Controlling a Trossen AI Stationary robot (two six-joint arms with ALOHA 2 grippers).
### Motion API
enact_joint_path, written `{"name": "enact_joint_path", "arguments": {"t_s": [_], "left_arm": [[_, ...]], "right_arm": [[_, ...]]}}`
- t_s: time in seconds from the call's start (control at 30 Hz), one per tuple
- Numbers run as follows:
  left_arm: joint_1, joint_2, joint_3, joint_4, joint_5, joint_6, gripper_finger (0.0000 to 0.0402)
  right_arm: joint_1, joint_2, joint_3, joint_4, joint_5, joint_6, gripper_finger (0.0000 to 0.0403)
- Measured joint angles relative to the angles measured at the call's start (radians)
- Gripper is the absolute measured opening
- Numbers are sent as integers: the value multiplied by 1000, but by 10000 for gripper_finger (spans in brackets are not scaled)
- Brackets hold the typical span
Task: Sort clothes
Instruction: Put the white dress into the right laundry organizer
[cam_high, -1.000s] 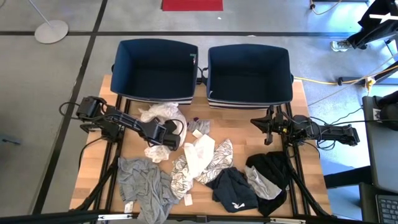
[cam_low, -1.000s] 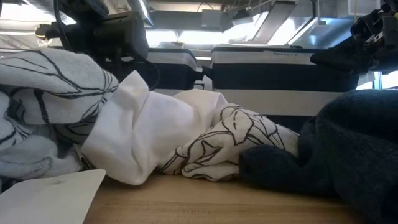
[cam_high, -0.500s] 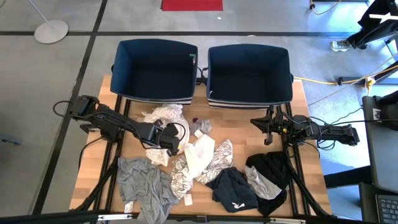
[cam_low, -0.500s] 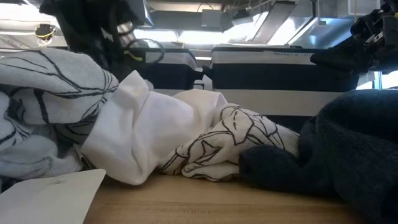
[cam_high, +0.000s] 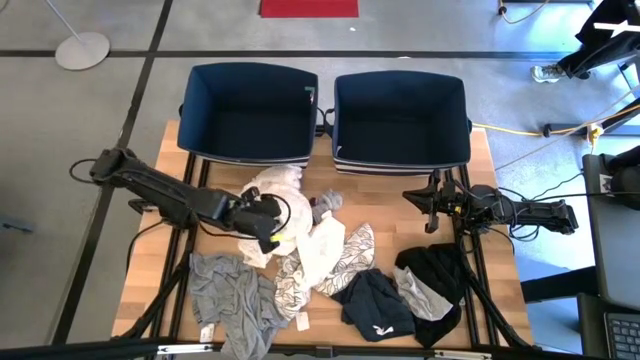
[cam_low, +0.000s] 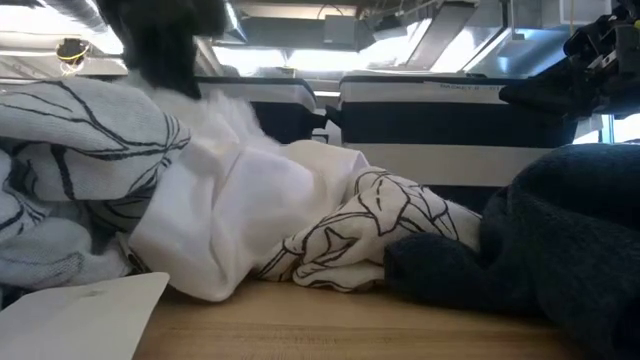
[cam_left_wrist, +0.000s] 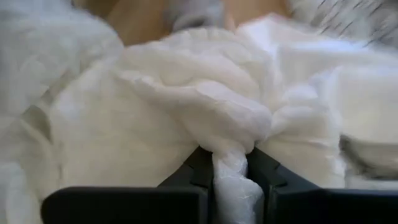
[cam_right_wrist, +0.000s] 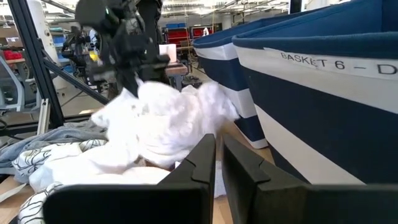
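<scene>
My left gripper (cam_high: 266, 222) is shut on a white garment (cam_high: 274, 190) at the table's middle left, just in front of the left navy bin (cam_high: 250, 68). The garment also shows in the right wrist view (cam_right_wrist: 168, 118), bunched below the left gripper. A grey sock (cam_high: 328, 202) lies beside it. Another white garment (cam_high: 322, 248), a white patterned one (cam_high: 352, 255), a grey one (cam_high: 235, 295), a navy one (cam_high: 375, 305) and a black one (cam_high: 435, 270) lie along the near side. My right gripper (cam_high: 432, 210) is shut and empty at the middle right. My left gripper pinches a gathered fold (cam_left_wrist: 230, 163) of the white garment between its two fingers; several layers are bunched there. The rest of the garment billows out in front of the fingers, and in the right wrist view its lower part (cam_right_wrist: 155, 149) rests on the table and the other clothes.
The right navy bin (cam_high: 400, 75) stands next to the left one at the far edge, both with open tops. A paper tag (cam_low: 80, 315) lies at the near edge. Bare wood shows in front of the right bin (cam_high: 390, 200).
My left gripper has risen while its arm has stretched out. The white garment has been drawn up with it: it now bulks higher and has risen into the low view. The grey sock has shifted a little.
</scene>
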Motion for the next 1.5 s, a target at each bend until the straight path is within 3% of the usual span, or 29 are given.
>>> {"name": "enact_joint_path", "arguments": {"t_s": [0.67, 0.97, 1.23, 1.5], "left_arm": [[-7, -253, 138, 39, -113, 260, 35], [7, -291, 188, 135, -138, 426, 34], [71, -295, 299, 152, -178, 554, 39], [134, -301, 389, 269, -214, 758, 40]], "right_arm": [[0, 0, 0, 1, 0, 0, 30], [0, 0, 0, 15, 6, 0, 30], [0, 0, 0, 31, 11, 0, 30], [0, 0, 0, 27, 19, 0, 30]]}}
